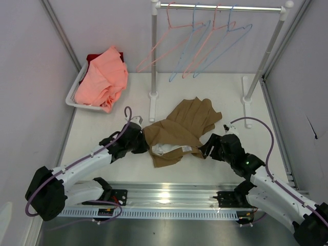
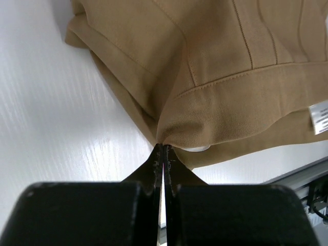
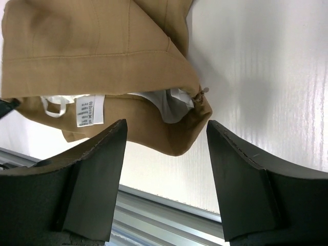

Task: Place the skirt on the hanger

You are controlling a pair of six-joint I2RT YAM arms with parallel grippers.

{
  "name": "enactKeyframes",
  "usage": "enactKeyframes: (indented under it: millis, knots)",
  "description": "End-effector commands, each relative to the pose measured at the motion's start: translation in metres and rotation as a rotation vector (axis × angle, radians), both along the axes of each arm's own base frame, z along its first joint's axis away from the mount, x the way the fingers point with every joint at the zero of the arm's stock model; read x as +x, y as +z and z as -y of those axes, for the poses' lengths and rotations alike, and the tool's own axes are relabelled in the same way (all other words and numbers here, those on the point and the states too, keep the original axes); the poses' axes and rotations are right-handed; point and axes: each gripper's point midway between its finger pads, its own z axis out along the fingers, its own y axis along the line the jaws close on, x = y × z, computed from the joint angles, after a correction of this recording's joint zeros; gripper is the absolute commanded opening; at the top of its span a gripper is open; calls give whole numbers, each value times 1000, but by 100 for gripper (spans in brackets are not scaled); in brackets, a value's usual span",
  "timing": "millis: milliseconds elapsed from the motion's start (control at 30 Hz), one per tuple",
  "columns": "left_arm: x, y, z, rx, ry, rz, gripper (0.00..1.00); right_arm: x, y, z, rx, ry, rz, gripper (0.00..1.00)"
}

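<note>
The tan-brown skirt lies crumpled on the white table, its waistband toward me with white lining and a label showing. My left gripper is shut on the left corner of the waistband; in the left wrist view its fingertips pinch the skirt's fabric. My right gripper is open at the right end of the waistband. In the right wrist view the gripper has that corner of the skirt between its fingers without touching it. Two pale blue hangers hang on the rail.
Two pink hangers share the rack rail. The rack posts stand behind the skirt. A white basket with a salmon-pink garment sits at the back left. A metal rail runs along the near edge.
</note>
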Motion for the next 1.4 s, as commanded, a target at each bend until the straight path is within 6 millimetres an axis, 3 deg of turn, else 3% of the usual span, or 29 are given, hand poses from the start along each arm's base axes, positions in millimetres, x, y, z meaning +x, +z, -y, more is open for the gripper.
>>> enactKeyframes:
  millis: [0,267,433,533,600,667,733,833,900,1000,1200,1333,1367]
  knots:
    - [17,28,1,3,27,76,0,3,6,7,-32,-33,8,69]
    - [23,35,-2,35,34,83,0,11,-23,6,-91,-34,-28,63]
    - [25,34,-5,45,37,77,0,25,-39,-8,-97,1,-35,60]
    - [25,23,-11,47,51,50,0,30,-44,-9,-116,1,-31,43]
    - [23,12,-16,39,72,31,0,41,-44,6,-165,-51,-26,28]
    - [19,1,-18,34,81,5,0,51,-35,15,-153,-84,-9,20]
    - [16,-12,-20,36,85,-15,0,61,-24,31,-141,-134,20,19]
    - [14,-20,-16,16,80,-20,0,65,-11,32,-122,-115,59,23]
    - [10,-28,-13,-8,64,-28,0,61,-14,22,-104,-62,57,27]
    - [3,-38,-4,-63,22,-26,0,46,-22,4,-106,5,50,43]
    - [2,-27,9,-151,-28,51,6,17,-25,-15,-138,73,37,66]
    - [1,-23,9,-159,-35,70,11,8,-18,-14,-162,91,53,69]
    - [2,-22,9,-161,-36,76,18,7,-13,-14,-165,97,60,69]
